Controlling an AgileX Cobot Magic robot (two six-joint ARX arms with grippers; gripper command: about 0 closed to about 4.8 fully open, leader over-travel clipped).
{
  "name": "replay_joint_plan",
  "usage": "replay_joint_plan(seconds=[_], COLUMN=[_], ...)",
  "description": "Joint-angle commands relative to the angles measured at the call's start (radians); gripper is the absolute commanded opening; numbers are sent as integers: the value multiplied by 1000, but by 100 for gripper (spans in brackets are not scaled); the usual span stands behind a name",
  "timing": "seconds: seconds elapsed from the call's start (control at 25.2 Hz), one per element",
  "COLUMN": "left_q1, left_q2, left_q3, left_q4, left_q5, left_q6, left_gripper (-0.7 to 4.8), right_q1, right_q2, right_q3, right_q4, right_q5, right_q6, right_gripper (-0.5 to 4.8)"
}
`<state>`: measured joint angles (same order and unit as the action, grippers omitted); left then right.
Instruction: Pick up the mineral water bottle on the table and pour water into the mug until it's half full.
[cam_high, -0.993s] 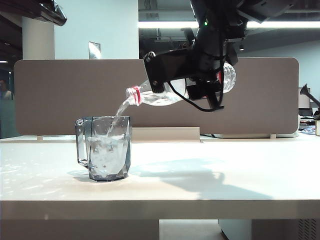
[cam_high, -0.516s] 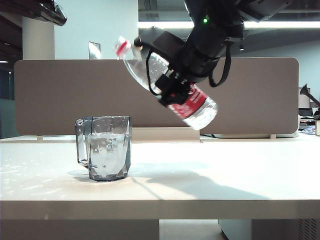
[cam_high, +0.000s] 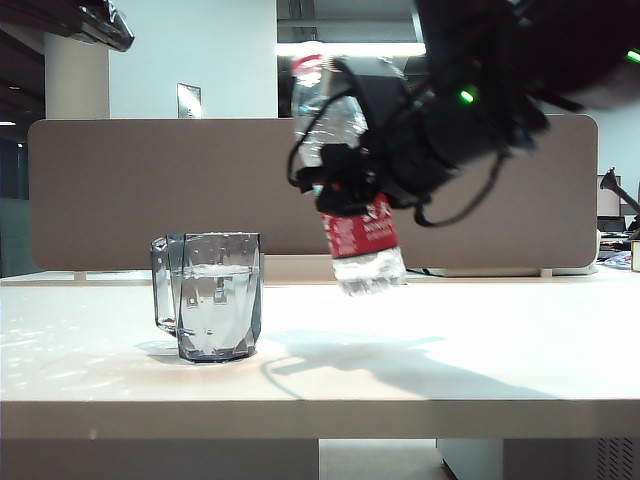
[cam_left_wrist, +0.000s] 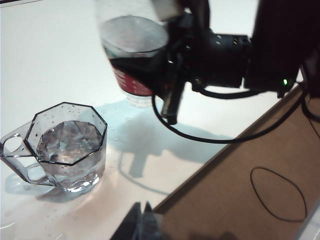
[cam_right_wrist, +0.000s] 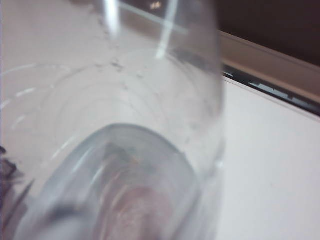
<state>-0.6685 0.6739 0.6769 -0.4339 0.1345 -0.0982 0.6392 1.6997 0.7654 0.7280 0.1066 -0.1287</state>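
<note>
White table (cam_high: 480, 350), mug (cam_high: 212, 296) near front edge, right pincer (cam_high: 350, 165) gripping bottle (cam_high: 362, 235) aloft, left pincer (cam_left_wrist: 141, 224) state unclear

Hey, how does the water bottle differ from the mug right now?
The mineral water bottle hangs above the table, nearly upright, gripped by the right gripper; the mug stands on the table, apart from it. The bottle is taller, clear, with a red label; the mug is squat, smoky grey, with a handle. Both are see-through and hold water.

- Smoky grey faceted transparent mug (cam_high: 213, 296) stands on the white table (cam_high: 420, 360), towards its left front edge.
- Clear plastic mineral water bottle (cam_high: 350, 190) hangs above the tabletop, right of the mug, apart.
</note>
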Motion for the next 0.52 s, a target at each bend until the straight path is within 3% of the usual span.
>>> replay_joint_plan(seconds=[0.04,0.2,0.52], left_q1=[-1,-1,-1], left_q2=[-2,-1,-1], left_q3=[7,7,7], left_q4=[10,10,10], left_q5=[1,0,0], left_q6=[5,5,5], left_gripper=[-1,-1,-1], right_q1=[-13,-33,-34], right_q2=[-6,7,158], right_q3=[-66,-159,-166], right_q4=[145,276,466], right_q5=[0,6,-16], right_q6=[91,130,185], right_gripper=[174,174,176])
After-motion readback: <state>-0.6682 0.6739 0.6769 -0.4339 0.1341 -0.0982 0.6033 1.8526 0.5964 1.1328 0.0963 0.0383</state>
